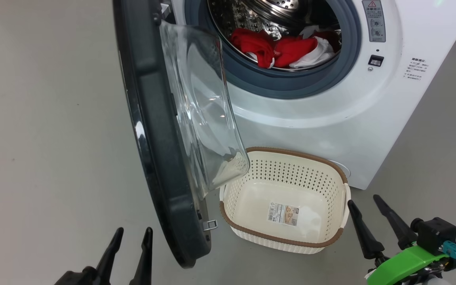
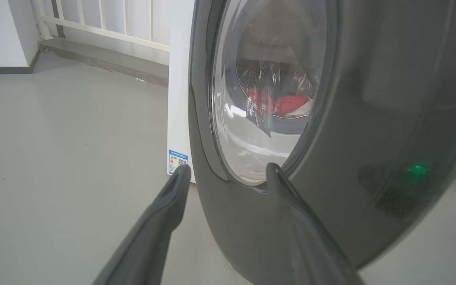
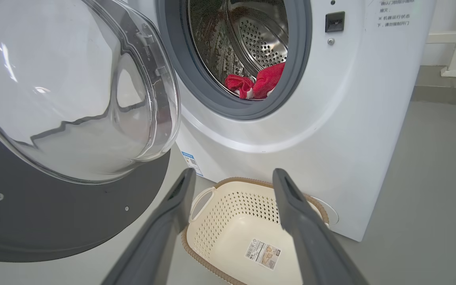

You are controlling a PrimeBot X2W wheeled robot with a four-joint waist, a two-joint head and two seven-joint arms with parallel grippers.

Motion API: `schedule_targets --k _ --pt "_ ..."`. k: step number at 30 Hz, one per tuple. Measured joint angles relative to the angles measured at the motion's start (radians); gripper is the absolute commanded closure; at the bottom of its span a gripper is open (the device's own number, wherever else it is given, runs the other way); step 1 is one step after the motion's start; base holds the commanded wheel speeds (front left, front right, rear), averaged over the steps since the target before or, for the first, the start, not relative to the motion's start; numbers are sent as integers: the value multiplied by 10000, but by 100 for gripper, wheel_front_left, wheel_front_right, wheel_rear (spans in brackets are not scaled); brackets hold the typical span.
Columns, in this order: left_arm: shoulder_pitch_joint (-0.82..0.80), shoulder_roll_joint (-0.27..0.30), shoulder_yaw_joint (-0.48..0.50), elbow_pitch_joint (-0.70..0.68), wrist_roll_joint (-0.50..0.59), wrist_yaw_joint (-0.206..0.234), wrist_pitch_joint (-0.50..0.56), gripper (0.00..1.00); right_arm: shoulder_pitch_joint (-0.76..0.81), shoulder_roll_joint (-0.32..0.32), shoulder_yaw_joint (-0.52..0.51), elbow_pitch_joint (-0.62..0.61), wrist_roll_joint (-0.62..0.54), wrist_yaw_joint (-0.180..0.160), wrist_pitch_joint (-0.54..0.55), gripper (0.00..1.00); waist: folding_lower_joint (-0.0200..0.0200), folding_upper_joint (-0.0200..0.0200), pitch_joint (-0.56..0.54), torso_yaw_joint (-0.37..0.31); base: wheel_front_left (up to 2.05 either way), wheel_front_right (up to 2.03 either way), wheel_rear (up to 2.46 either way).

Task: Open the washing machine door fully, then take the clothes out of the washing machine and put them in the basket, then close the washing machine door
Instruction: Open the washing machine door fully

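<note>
Dark fingers (image 1: 111, 249) of the left gripper (image 1: 134, 230) stand spread and empty, low beside the outer face of the washing machine door (image 1: 152, 130). That door hangs wide open to the robot's left, its glass bowl (image 1: 200, 118) overhanging the basket's far-left corner. Right gripper (image 1: 362, 199) fingers are likewise apart, holding nothing, just right of the basket (image 1: 291, 170), which sits on the floor (image 1: 46, 138) against the washing machine (image 1: 331, 118). Red-and-white clothes (image 1: 287, 49) lie at the drum's (image 1: 251, 12) front, behind the grey gasket (image 1: 283, 83).
</note>
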Motion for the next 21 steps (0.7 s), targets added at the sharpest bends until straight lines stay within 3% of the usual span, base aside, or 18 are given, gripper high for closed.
schedule_targets --k 10,21 --pt "-5 0 29 -40 0 0 0 0 824 734 -1333 -667 -1565 0 -42 0 0 0 -75 71 0 0 0" --pt "0 2 50 -61 0 2 0 0 1223 934 -1513 -633 -1682 0 -44 0 0 0 -187 55 0 0 0"
